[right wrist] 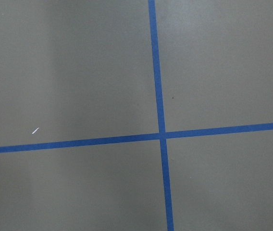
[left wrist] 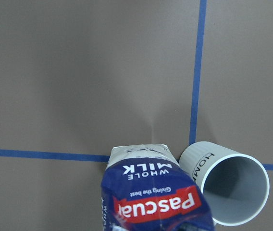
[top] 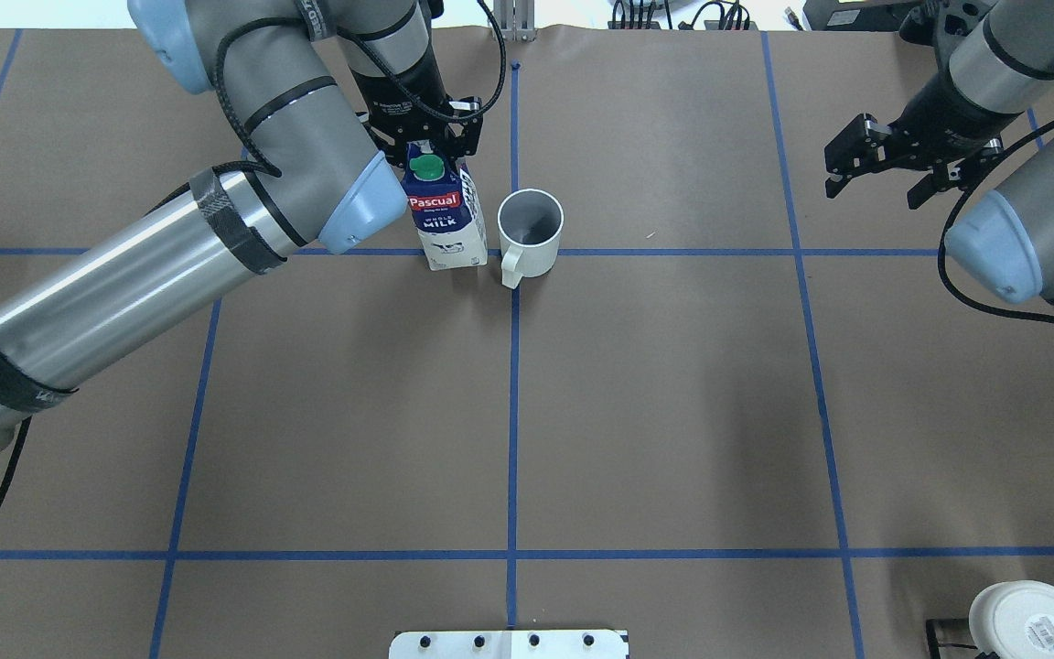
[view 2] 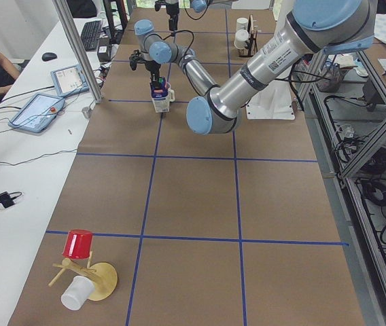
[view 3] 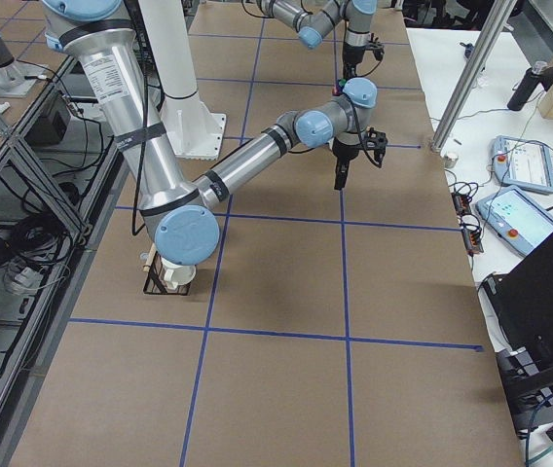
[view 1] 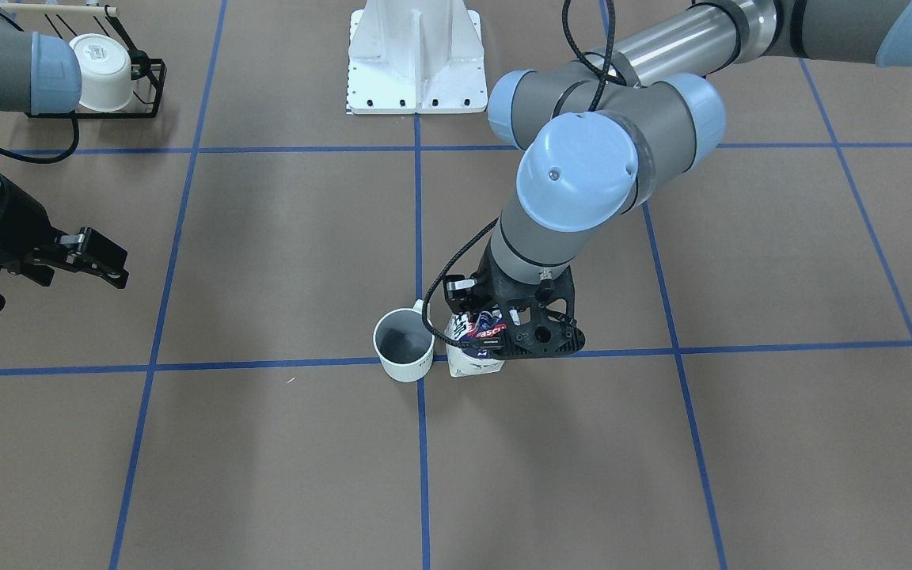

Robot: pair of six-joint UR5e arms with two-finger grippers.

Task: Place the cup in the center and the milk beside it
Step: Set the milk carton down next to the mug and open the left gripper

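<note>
The milk [top: 446, 218], a navy-and-white Pascual carton with a green cap, stands upright on the brown table by the blue tape crossing. My left gripper [top: 428, 149] is shut on the carton's top from above; it also shows in the front view [view 1: 505, 334]. The cup [top: 532, 233], a white "HOME" mug with a grey inside, stands right beside the carton, almost touching it, with its handle toward the robot. The left wrist view shows the milk [left wrist: 151, 192] and the cup [left wrist: 230, 187] side by side. My right gripper [top: 875, 194] is open and empty, far off to the right above bare table.
A black wire rack [view 1: 147, 87] with a white mug [view 1: 104, 71] lies near the right arm's base. The white robot mount [view 1: 415, 63] stands at the table's edge. A wooden stand with a red cup [view 2: 79, 243] and a white cup [view 2: 77, 292] sits at the table's left end.
</note>
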